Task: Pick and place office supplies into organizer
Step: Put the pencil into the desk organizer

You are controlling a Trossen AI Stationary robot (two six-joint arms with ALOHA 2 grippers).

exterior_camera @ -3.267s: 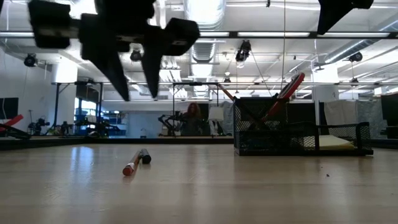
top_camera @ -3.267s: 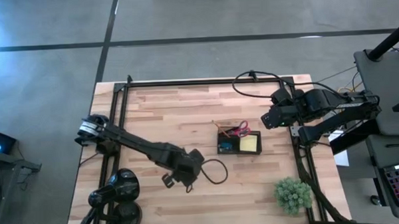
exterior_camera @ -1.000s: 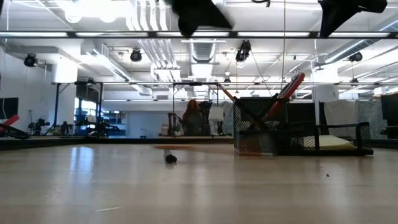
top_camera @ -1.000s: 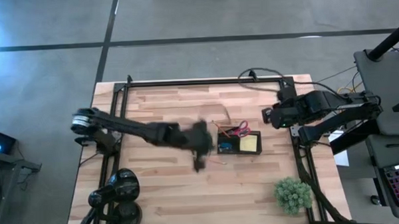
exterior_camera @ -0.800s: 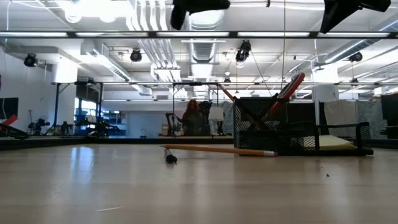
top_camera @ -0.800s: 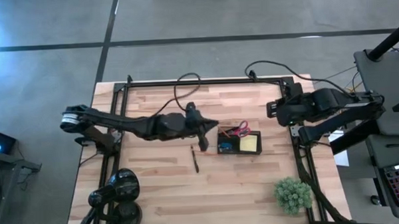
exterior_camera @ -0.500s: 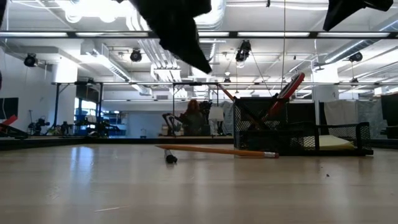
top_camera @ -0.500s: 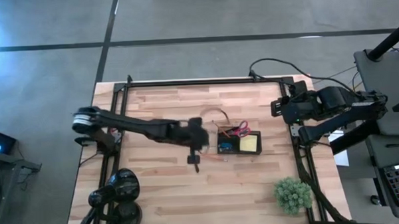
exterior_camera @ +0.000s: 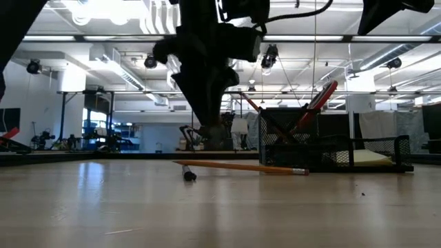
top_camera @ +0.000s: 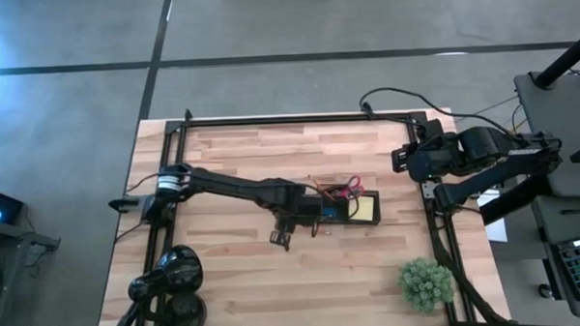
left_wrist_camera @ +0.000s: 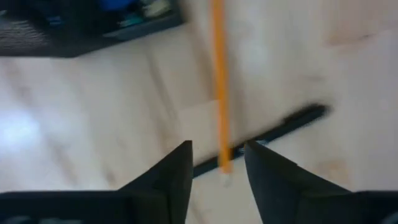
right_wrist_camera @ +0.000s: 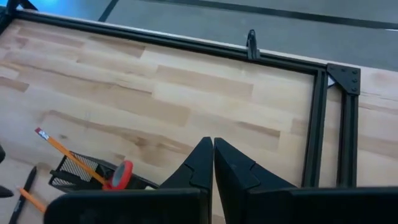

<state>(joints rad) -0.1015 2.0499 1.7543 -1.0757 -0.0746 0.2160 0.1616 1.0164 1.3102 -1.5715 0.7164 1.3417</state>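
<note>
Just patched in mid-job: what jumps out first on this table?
The left gripper hangs open low over an orange pencil and a dark pen lying crossed on the wood just in front of the organizer. The organizer already holds red-handled scissors and a yellow note pad. The right gripper waits shut near the table's right edge.

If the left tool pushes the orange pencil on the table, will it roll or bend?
The pencil looks thin, straight and rigid, so probably no bending. It lies flat on smooth wood, so a sideways push may roll it. One end crosses the dark pen, which may block rolling.
</note>
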